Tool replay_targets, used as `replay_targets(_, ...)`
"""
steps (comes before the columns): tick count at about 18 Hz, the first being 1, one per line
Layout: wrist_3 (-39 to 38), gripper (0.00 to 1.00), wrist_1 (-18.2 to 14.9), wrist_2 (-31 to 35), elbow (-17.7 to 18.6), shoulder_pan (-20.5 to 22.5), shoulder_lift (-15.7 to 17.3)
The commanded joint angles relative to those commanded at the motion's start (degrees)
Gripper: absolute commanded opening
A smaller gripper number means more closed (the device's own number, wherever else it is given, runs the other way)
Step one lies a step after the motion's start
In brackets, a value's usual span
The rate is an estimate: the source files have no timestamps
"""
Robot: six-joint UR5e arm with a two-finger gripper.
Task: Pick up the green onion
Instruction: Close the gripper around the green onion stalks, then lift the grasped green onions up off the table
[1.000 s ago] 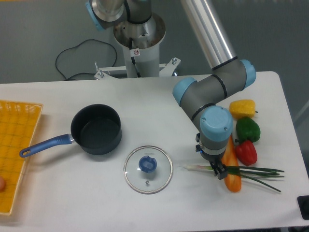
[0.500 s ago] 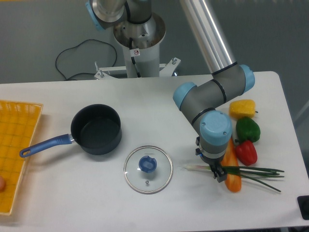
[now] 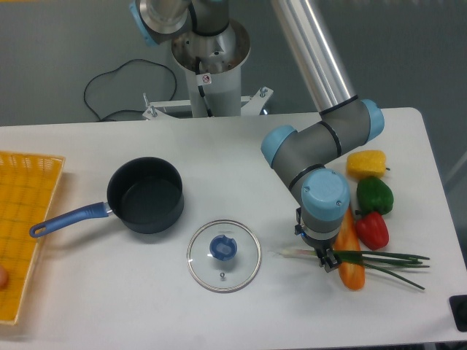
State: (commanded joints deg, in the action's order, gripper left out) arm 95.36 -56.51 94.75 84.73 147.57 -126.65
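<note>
The green onion (image 3: 379, 258) lies flat on the white table at the right front, its whitish end pointing left and its thin dark green leaves running right across the orange carrot (image 3: 349, 248). My gripper (image 3: 326, 257) points straight down over the stalk near its whitish end, fingers low at the table on either side of the stalk. The wrist hides most of the fingers, so I cannot tell whether they are closed on the stalk.
A red pepper (image 3: 373, 229), a green pepper (image 3: 375, 195) and a yellow pepper (image 3: 366, 163) sit right of the carrot. A glass lid (image 3: 223, 255) lies left of the gripper, a dark pot (image 3: 144, 195) further left. A yellow basket (image 3: 22, 226) is at the left edge.
The gripper has sunk a little lower onto the green onion stalk. The onion and the other things have not moved.
</note>
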Motion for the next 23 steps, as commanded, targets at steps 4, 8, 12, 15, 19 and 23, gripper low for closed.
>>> replay_targets(4,-0.44,0.51,0.0,0.0,0.0,-0.09,-0.09)
replay_targets(8,-0.79,0.49,0.0,0.0,0.0,-0.35,-0.35)
replay_targets(12,-0.88,0.44,0.0,0.0,0.0,-0.35,-0.35)
replay_targets(15,-1.67,0.35,0.0,0.0,0.0,-0.44,-0.35)
replay_targets(19,-2.55,0.2,-0.18,0.0,0.0,-0.44,-0.18)
replay_targets(23,-2.72,0.17,-0.18,0.0,0.0,-0.35,0.26)
